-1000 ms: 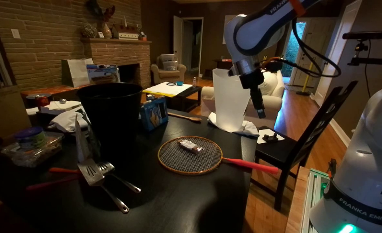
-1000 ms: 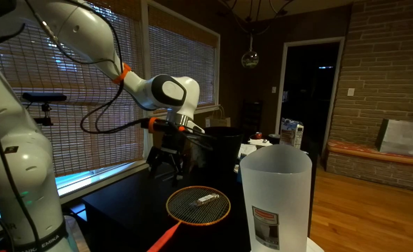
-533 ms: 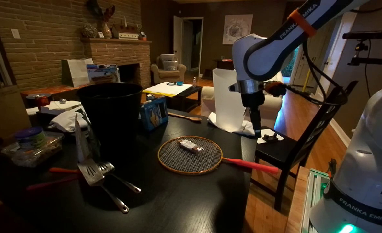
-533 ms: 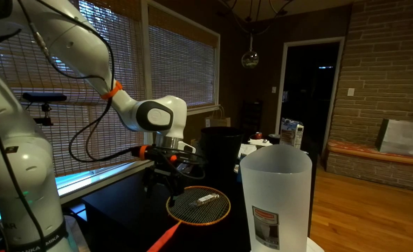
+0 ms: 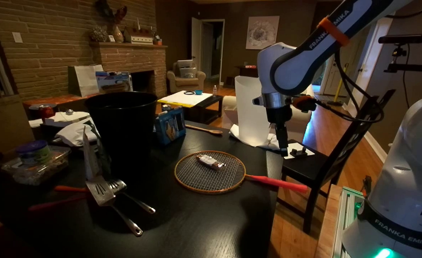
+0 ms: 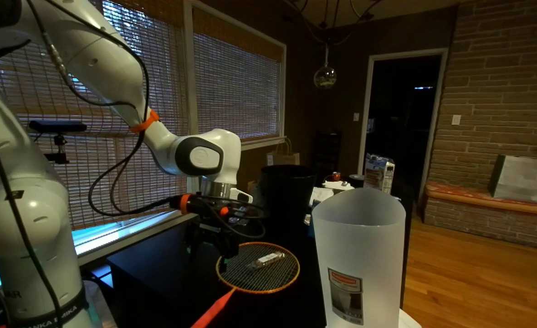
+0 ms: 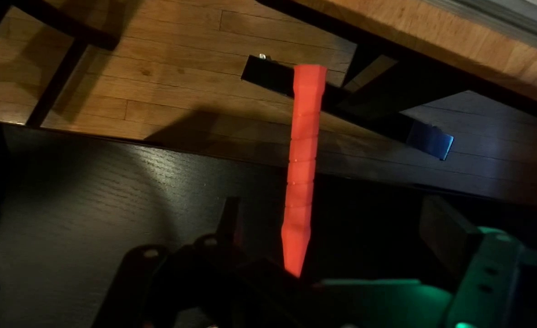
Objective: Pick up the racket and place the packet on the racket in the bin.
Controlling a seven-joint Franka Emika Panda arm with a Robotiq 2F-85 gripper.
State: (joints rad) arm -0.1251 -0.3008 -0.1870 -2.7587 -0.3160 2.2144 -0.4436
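Black bin (image 5: 125,129), one; red-handled racket (image 5: 228,179), one, on tabletop (image 5: 196,225); wrapped packet (image 5: 211,162), one, on strings (image 5: 196,179). Wrist view alone: handle (image 7: 302,171) showing between jaws, spread wide.

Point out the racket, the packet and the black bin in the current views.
Racket (image 7: 301,168): wrist view, middle of its red handle.
Packet (image 5: 211,162): in an exterior view, middle of its upper side.
Black bin (image 5: 124,138): in an exterior view, on its outer wall.

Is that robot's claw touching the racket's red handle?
Apart. An exterior view shows it: the gripper hangs above the racket's red handle, with a clear gap under its tips.
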